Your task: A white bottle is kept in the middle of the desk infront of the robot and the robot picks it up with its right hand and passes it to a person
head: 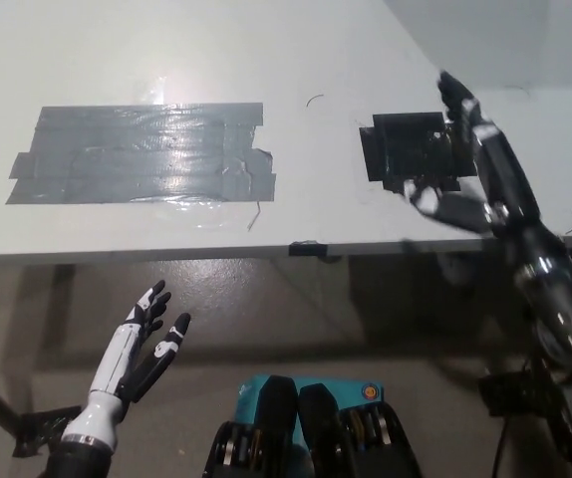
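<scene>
Black right hand [475, 164] hovers spread and empty over the grey desk's [326, 60] right edge — white left hand [142, 339] rests open below the desk.

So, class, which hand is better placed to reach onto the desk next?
Right: the black right hand is over the desk beside the black patch, fingers apart; the white left hand sits below the desk edge.
</scene>
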`<move>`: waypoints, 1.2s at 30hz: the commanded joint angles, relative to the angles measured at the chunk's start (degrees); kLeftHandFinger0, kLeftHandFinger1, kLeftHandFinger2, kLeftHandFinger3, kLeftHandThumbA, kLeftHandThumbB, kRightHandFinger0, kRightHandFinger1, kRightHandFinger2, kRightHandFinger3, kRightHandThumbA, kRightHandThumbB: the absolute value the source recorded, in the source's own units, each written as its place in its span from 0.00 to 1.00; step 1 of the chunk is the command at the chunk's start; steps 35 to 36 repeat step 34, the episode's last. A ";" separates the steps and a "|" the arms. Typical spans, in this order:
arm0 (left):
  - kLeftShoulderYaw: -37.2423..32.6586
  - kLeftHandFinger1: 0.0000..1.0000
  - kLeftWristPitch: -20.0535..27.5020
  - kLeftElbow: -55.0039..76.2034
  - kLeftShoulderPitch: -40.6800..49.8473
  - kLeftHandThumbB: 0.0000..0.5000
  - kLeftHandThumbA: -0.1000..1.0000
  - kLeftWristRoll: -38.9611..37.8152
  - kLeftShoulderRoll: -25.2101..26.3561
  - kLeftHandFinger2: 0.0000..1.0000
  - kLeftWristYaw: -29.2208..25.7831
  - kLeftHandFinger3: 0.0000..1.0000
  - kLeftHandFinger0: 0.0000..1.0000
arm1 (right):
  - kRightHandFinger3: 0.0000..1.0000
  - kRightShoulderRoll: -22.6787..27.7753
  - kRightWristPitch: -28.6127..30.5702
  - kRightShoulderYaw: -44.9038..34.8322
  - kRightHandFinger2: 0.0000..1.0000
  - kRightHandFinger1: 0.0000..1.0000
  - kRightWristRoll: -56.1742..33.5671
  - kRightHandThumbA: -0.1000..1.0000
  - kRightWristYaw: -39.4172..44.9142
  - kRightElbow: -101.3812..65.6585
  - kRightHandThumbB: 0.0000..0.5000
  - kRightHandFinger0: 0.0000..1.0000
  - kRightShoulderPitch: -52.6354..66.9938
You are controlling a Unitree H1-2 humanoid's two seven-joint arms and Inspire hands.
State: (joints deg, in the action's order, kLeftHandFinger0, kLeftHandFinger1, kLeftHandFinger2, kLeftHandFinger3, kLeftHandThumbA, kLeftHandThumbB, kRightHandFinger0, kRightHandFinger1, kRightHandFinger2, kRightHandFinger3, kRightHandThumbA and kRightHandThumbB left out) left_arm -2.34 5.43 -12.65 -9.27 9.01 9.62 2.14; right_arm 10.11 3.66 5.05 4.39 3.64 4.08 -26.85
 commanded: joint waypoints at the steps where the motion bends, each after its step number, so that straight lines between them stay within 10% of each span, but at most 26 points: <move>1: 0.92 1.00 1.92 0.45 -4.19 0.03 0.76 -0.78 0.40 1.00 -0.55 1.00 1.00 | 1.00 2.22 -0.59 -0.64 1.00 1.00 -5.30 1.00 3.25 -26.98 0.63 1.00 9.06; 12: -0.04 1.00 1.56 1.59 -1.68 0.05 0.73 0.11 0.11 1.00 -0.45 1.00 1.00 | 1.00 -2.44 5.43 -0.20 1.00 1.00 -7.48 0.91 3.75 -4.90 0.43 1.00 15.71; 36: -0.63 1.00 1.95 1.74 0.31 0.06 0.70 0.78 0.31 1.00 -0.39 1.00 1.00 | 1.00 -1.94 7.44 1.42 1.00 1.00 -2.20 0.89 4.13 7.92 0.51 1.00 16.37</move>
